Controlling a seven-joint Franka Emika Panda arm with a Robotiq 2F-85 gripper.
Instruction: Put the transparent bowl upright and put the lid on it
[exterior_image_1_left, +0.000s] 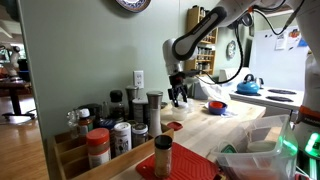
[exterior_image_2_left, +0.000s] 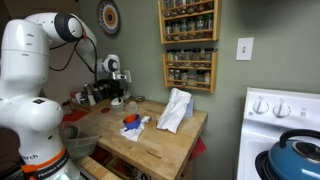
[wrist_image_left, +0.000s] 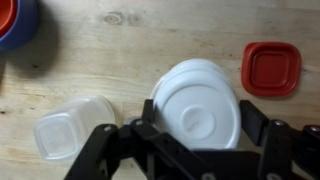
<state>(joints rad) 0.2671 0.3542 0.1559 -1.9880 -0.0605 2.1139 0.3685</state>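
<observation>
Far left in the wrist view, up in the corner, we catch the edge of a blue and red dish (wrist_image_left: 12, 25) on the wooden table (wrist_image_left: 120, 50). Moving along, there's the transparent bowl (wrist_image_left: 68, 130), down on the wood near the lid, and we can't tell which way up it sits. One of the fingers (wrist_image_left: 100, 140) crosses our view between the two. Now the lid (wrist_image_left: 198, 105): white, round, held above the table, right in the gripper (wrist_image_left: 187, 132). The jaws are spread wide, one on either side of the lid, gripping it. Further right, a red square cover (wrist_image_left: 272, 68) sits apart. In both exterior views we see the gripper (exterior_image_1_left: 178, 97) (exterior_image_2_left: 117, 95) hanging low over the table.
</observation>
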